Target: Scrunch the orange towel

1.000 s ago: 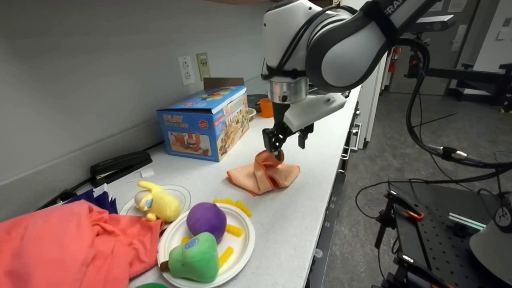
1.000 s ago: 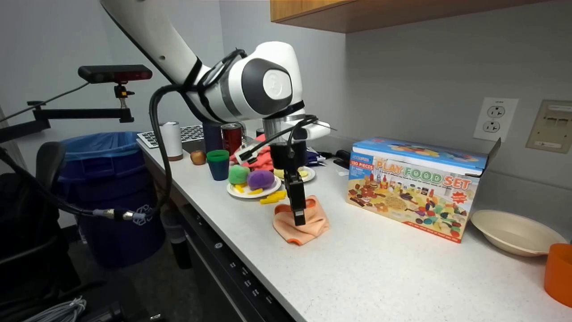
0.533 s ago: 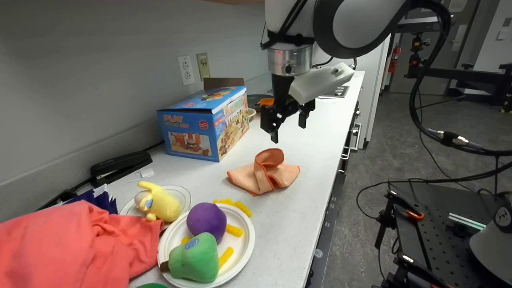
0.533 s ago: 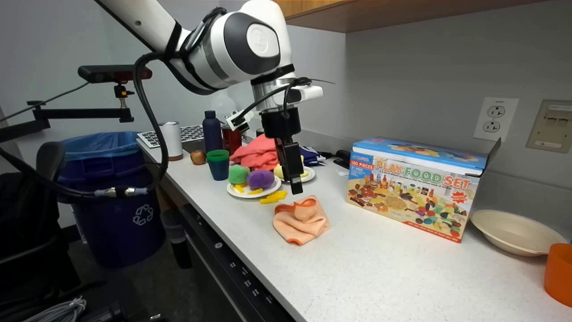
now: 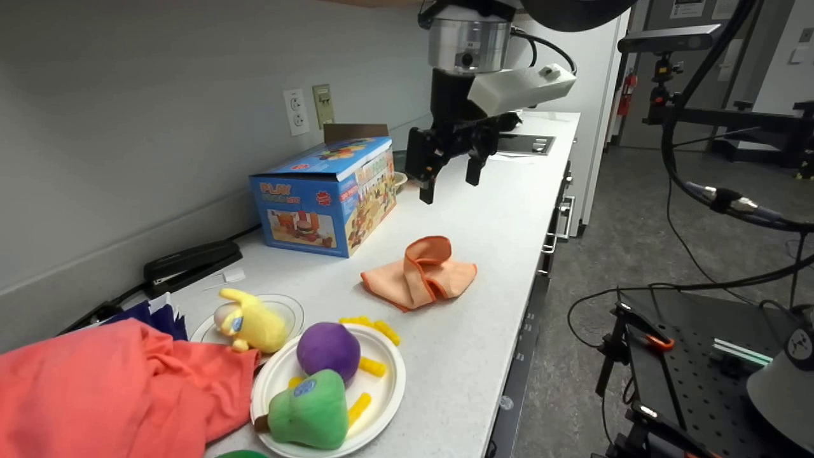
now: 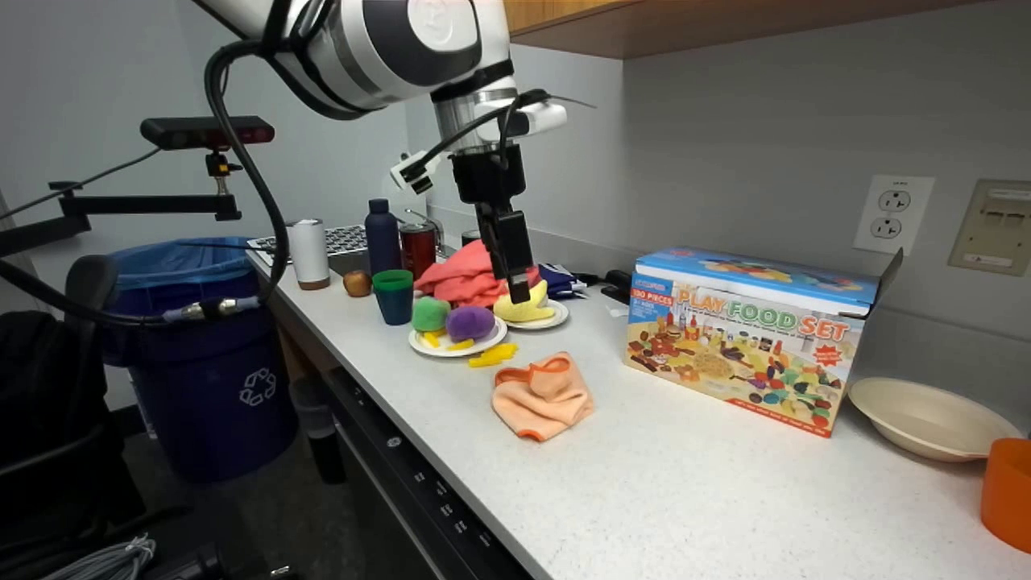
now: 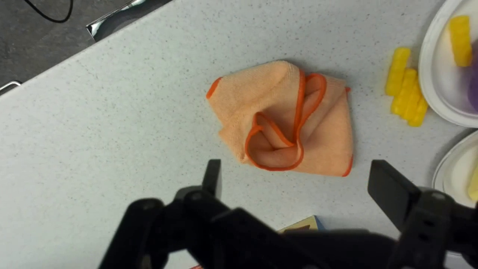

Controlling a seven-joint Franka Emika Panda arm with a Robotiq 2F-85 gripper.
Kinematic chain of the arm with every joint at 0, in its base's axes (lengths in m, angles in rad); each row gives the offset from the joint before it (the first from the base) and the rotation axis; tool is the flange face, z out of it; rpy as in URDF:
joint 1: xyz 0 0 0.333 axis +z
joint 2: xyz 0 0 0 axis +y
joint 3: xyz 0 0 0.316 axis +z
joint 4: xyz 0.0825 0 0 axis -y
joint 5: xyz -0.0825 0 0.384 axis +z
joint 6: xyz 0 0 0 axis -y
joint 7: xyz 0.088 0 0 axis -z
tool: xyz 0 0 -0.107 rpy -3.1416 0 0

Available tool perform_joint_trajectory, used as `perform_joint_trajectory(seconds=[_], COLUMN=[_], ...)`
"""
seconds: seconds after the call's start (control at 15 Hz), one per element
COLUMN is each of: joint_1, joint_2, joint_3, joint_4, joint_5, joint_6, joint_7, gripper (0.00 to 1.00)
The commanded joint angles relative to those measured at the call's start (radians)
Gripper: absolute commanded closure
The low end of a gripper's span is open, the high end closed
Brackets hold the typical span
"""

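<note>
The orange towel is a light-peach cloth with a darker orange edge. It lies bunched on the white counter in both exterior views, with a raised loop in its middle and its corners spread flat. In the wrist view the towel shows folds and an open curled loop. My gripper is open and empty, well above the counter and apart from the towel. In the other exterior angle the gripper is seen side-on above the towel. In the wrist view the fingers stand wide apart.
The toy box stands by the wall near the towel. Yellow sticks and a white plate with a purple and a green plush lie nearby. A red-coral cloth, a bowl and an orange cup are also on the counter.
A second ago the gripper was down at the towel's loop. It has risen straight off and away from the towel, with fingers open. The towel has stayed bunched in place.
</note>
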Motion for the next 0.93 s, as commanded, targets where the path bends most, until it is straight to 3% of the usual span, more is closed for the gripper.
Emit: perform_joint_trajectory(seconds=[0.0,0.53,0.87], joint_1=[0.008,0.020,0.023], joint_2=[-0.062,-0.172,-0.235], joint_3=[0.009,0.030,0.047], joint_4=[-0.001,-0.001,-0.005], joint_5=[0.066,0.072,0.059], joint_6=[-0.048,-0.178,-0.230], joint_7=[-0.100,-0.353,-0.436], gripper=[0.00,0.00,0.00])
